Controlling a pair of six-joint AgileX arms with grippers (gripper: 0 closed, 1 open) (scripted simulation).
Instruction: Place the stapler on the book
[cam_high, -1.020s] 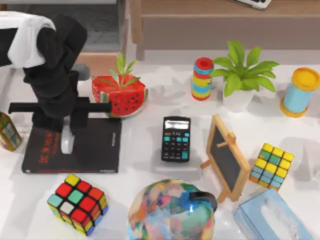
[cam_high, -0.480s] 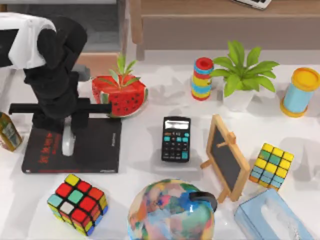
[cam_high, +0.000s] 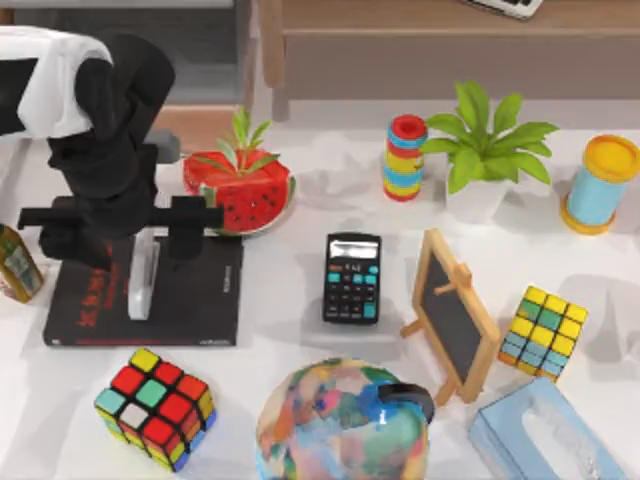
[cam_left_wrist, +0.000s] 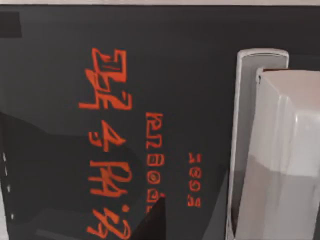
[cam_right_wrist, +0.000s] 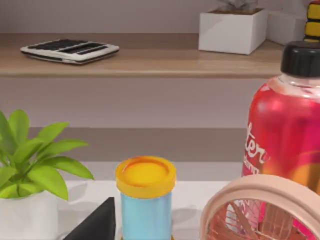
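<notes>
I read this as the release step, close to done: the stapler (cam_high: 142, 278) lies flat on the book (cam_high: 200, 290), lengthwise up the cover, with my left gripper (cam_high: 120, 217) above it and its fingers spread wide, one out past each side of the stapler and neither touching it. In the left wrist view the stapler (cam_left_wrist: 272, 150) sits against the dark cover just beside the red lettering (cam_left_wrist: 107, 150), and nothing is clamped round it. What the next move calls for, I judge, is a straight lift clear, keeping the fingers spread so no pad drags the stapler off line. Going left to right from the fingers: a small carton (cam_high: 18, 262) stands just past the book's left edge, the stapler rests well inside the cover with margin on both long sides, and the watermelon pot (cam_high: 240, 190) stands close beside the right-hand finger, so I would not swing that way. Below the book a cube (cam_high: 155, 407) sits near its front edge. Upward is the open room. My right arm is parked off to the right; from its wrist view, which looks at a blue tub (cam_right_wrist: 146, 200), I cannot tell how its fingers stand.
</notes>
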